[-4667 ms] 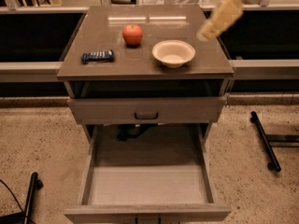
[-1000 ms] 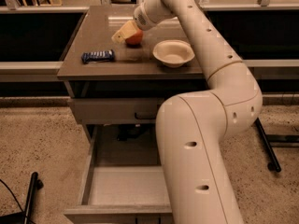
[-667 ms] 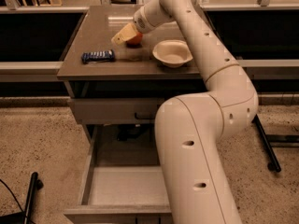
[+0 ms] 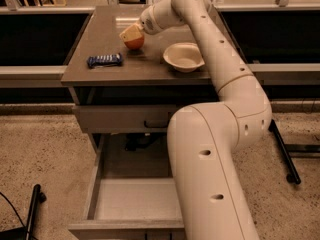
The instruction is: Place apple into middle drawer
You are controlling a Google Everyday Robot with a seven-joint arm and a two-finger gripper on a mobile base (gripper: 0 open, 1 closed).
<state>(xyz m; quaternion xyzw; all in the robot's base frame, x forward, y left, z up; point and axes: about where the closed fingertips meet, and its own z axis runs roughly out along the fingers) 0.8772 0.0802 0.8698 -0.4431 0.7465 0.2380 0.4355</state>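
The red-orange apple (image 4: 134,43) sits on the brown cabinet top (image 4: 105,76), left of the cream bowl. My gripper (image 4: 131,34) reaches in from the right and comes down on the apple's top, its cream fingers (image 4: 129,32) still closing around it; only the apple's lower half shows. The apple still looks low on the top. The middle drawer (image 4: 132,204) is pulled open below, its grey floor bare. My arm (image 4: 215,149) hides the drawer's right side.
A cream bowl (image 4: 183,57) stands right of the apple. A blue snack bar (image 4: 105,60) lies to the left. The upper drawer front (image 4: 115,119) with a black handle is closed. A black stand leg (image 4: 282,149) lies on the floor at right.
The apple has shifted a little to the left under the gripper. The gripper has settled lower over it. Bowl and snack bar have not moved.
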